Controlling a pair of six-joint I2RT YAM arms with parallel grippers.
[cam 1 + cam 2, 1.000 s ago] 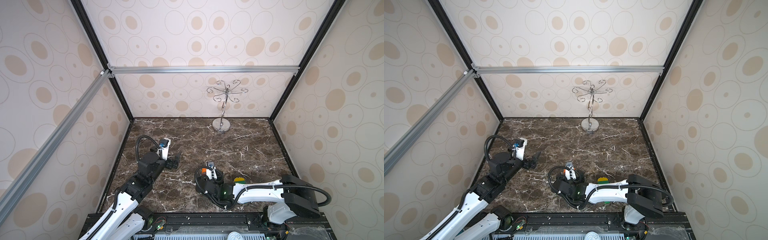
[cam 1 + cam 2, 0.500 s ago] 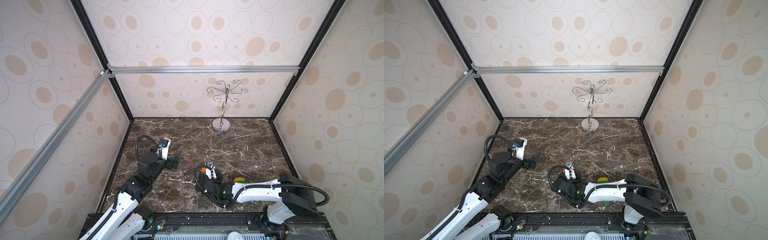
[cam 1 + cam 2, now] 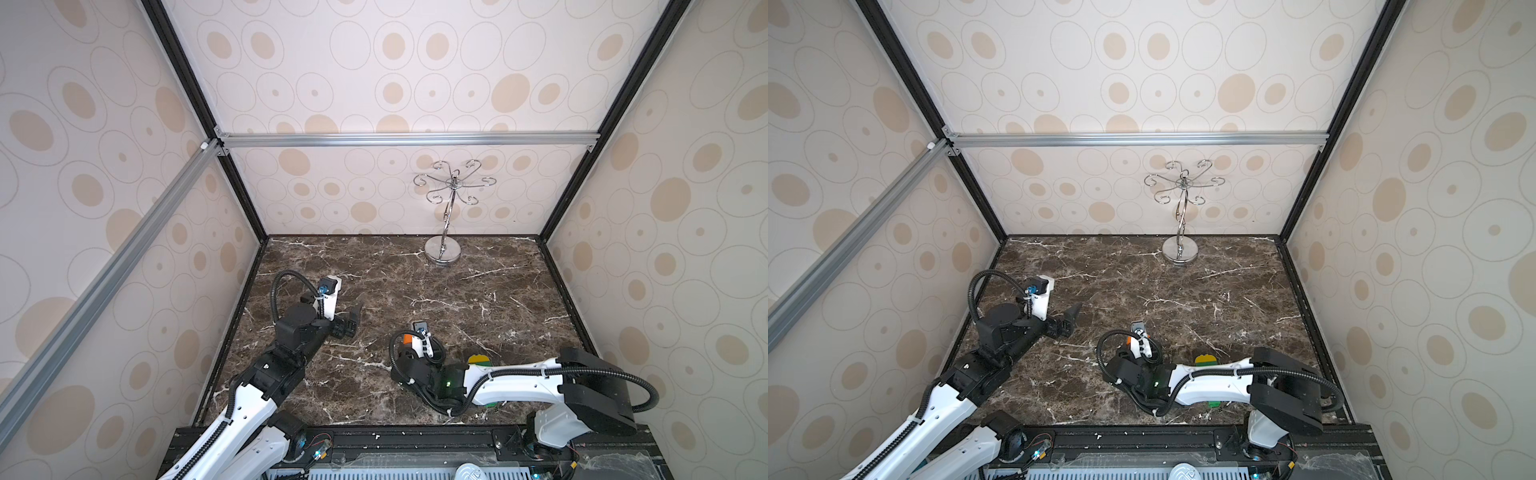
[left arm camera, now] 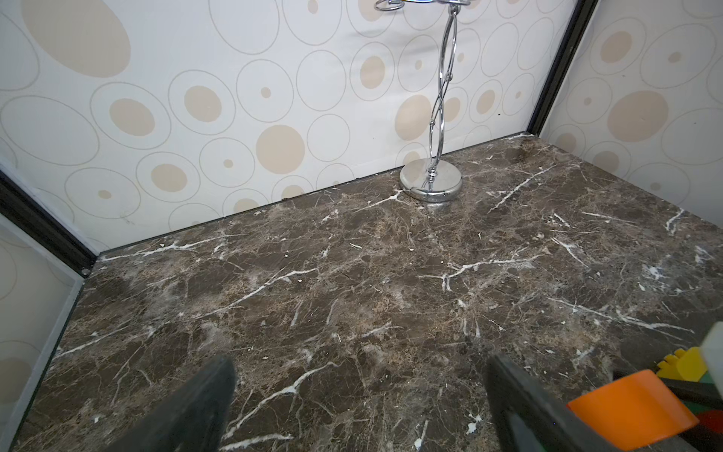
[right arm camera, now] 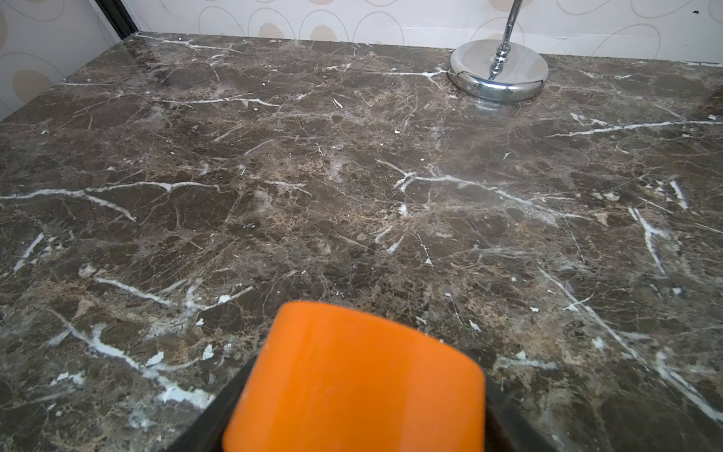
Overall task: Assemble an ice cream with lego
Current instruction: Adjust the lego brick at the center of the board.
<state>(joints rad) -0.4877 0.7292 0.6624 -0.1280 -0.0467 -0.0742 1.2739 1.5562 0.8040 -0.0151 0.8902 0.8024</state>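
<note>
Orange plastic: the orange domed piece (image 5: pixel 352 375) is clamped between the partly closed jaws of the right gripper (image 5: pixel 364 407), its curved crown turned away from the wrist, low over the marble tabletop (image 5: pixel 352 176). The yellow-and-green brick stack (image 3: pixel 478 360) is seen near it, on the robot's right, just beside the right arm (image 3: pixel 519 380), the nearer one. The left gripper (image 4: pixel 360 407) is spread wide and empty, well apart to the left.

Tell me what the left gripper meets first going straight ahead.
Nothing close: the open left gripper faces bare brown marble tabletop; probably the patterned back wall first, passing beside the silver metal stand.
</note>
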